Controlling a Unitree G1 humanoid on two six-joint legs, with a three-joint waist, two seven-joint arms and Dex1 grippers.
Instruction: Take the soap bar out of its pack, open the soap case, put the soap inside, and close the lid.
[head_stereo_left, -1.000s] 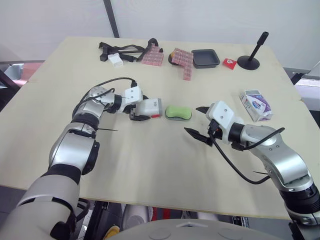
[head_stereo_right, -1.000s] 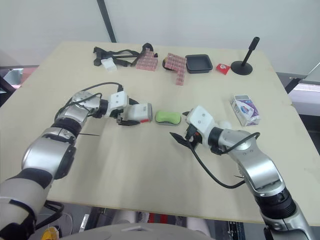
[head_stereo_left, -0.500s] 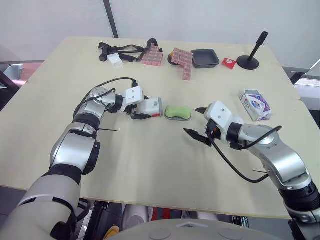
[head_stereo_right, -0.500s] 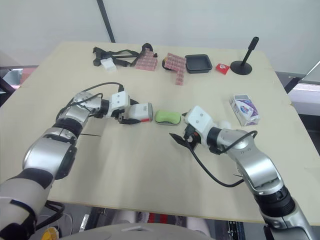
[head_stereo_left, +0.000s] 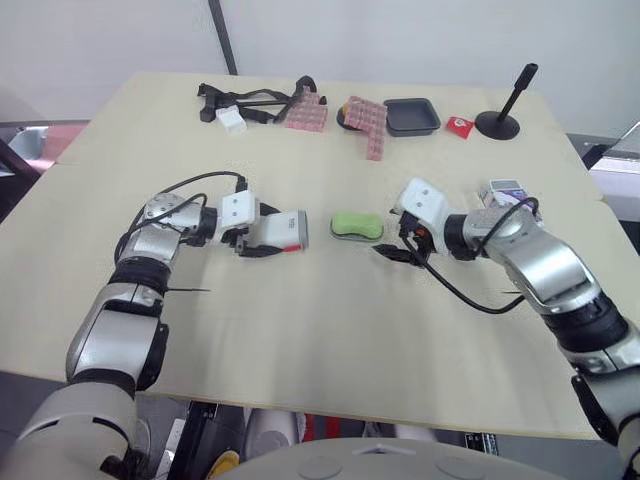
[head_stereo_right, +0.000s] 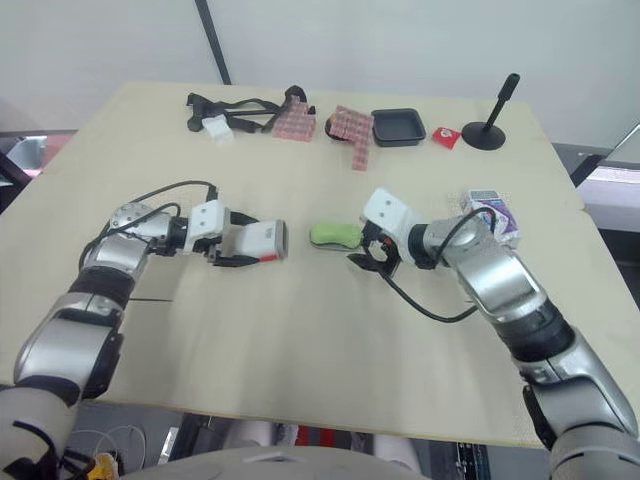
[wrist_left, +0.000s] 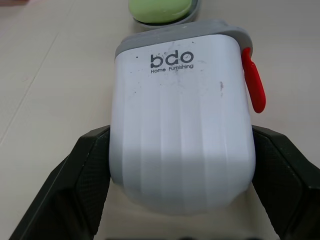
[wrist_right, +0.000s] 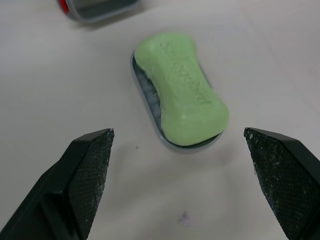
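The green soap (wrist_right: 182, 87) lies out of its pack (head_stereo_right: 492, 213) on the grey case base (wrist_right: 150, 107) mid-surface (head_stereo_left: 300, 330), so unpacking, opening and loading look done. The left pincer (head_stereo_left: 263, 238) grips the white lid (wrist_left: 182, 130) (red tab on one side) near it; the right pincer (wrist_right: 178, 130) hovers wide open at the soap. Only closing remains.

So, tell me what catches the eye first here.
The green soap bar stands out, lying on a grey tray at mid-table. To its left, the left gripper clamps a white soap case; the right gripper sits open on the soap's other side.
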